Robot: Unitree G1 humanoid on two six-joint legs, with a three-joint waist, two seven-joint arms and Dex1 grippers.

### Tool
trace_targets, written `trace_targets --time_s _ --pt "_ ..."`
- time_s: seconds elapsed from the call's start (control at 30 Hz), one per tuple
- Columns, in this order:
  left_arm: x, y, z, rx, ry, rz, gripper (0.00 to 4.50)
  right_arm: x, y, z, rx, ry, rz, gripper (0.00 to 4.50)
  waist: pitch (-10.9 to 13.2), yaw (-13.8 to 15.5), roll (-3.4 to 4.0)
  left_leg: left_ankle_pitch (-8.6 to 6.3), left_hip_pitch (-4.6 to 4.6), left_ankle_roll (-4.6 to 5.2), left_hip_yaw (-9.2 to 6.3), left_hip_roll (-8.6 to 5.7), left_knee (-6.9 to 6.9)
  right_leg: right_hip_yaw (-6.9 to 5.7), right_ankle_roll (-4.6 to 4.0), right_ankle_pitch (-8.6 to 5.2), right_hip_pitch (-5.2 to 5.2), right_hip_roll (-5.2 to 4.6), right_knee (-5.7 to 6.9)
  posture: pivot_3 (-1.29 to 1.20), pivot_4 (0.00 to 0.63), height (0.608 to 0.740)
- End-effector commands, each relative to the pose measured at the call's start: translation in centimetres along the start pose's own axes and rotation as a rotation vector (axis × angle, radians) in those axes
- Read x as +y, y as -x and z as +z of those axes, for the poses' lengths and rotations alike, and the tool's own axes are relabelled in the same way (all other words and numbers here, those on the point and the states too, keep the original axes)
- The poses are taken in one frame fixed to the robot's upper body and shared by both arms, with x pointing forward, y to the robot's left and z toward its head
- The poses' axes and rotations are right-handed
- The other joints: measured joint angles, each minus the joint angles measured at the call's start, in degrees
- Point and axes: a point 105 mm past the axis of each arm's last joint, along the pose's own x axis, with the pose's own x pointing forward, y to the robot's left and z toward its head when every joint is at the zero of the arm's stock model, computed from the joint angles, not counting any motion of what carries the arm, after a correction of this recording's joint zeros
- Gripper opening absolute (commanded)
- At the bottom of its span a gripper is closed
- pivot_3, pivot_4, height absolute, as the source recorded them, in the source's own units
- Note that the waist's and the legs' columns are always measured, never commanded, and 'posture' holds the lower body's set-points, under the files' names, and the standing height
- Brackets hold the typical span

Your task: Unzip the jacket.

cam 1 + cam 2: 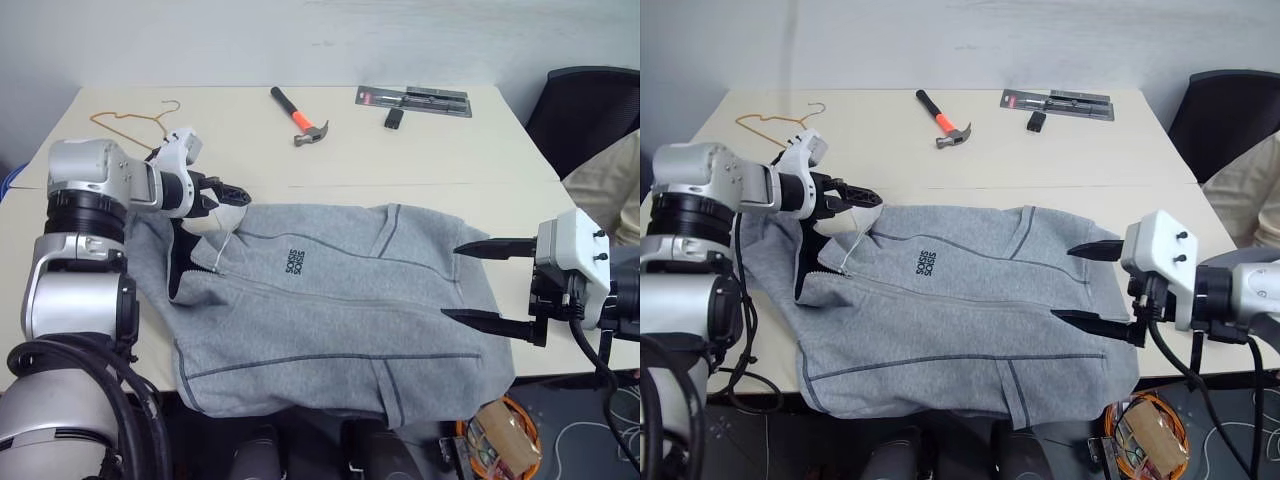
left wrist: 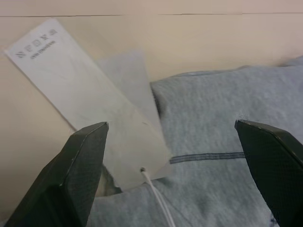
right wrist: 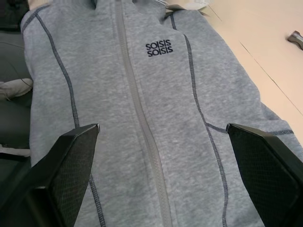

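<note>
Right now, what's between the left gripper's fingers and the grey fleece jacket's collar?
A white paper hang tag on a white string lies over the light grey fleece jacket collar, right ahead of the open left gripper, in the left wrist view.

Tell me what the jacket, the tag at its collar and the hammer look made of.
Jacket: soft grey knit, probably fleece or sweatshirt cotton; matte, heathered, darker stitched seams. Tag: pale stiff card, likely paper, matte, printed lettering, hung on a white string. Hammer: dull grey metal head; handle black with an orange section, possibly rubber or plastic grip, hard to tell.
</note>
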Motion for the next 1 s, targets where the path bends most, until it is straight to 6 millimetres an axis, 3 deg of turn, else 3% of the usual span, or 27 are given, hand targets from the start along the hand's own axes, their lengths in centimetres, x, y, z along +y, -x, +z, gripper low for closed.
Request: trace_targets --time_s 0.03,0.37,0.53,0.9,1.0 --pt "0.6 0.0 0.7 0.013 -0.096 0.081 4.5 0.3 -0.2 1.0 -0.037 0.036 -0.011 4.48 0.0 0.01 -0.01 0.0 0.0 0.0 0.01 -0.01 0.0 0.01 0.0 0.0 0.0 0.0 -0.01 0.0 0.15 0.74" --pt "0.6 -2.4 -1.3 0.208 -0.333 0.121 4.5 1.4 -2.2 1.2 -0.115 0.045 -0.025 4.48 0.04 0.1 -0.07 0.0 -0.05 0.0 0.01 0.0 0.0 0.0 0.0 0.0 -0.04 0.0 -0.02 0.0 0.15 0.74" --pt "0.7 -3.1 -1.4 0.194 -0.341 0.137 3.36 1.3 -2.1 1.2 -0.113 0.054 -0.031 4.5 0.05 0.0 -0.1 -0.01 -0.1 0.02 0.01 0.0 0.01 0.0 0.0 0.0 -0.08 -0.03 -0.02 0.0 0.15 0.74" --pt "1.3 -2.4 0.2 0.096 -0.306 0.184 0.02 1.5 -2.3 1.0 -0.105 0.052 -0.025 4.5 0.06 0.0 -0.11 -0.01 -0.1 0.02 -0.02 0.01 0.01 -0.02 0.0 0.0 -0.09 -0.03 -0.01 0.0 0.15 0.74" --pt "1.0 -2.0 1.7 0.017 -0.344 0.187 0.02 1.5 -2.2 1.1 -0.112 0.05 -0.026 4.5 0.06 -0.02 -0.11 -0.01 -0.1 0.02 -0.02 0.01 0.01 -0.03 0.0 0.0 -0.09 -0.03 0.01 0.0 0.15 0.74"
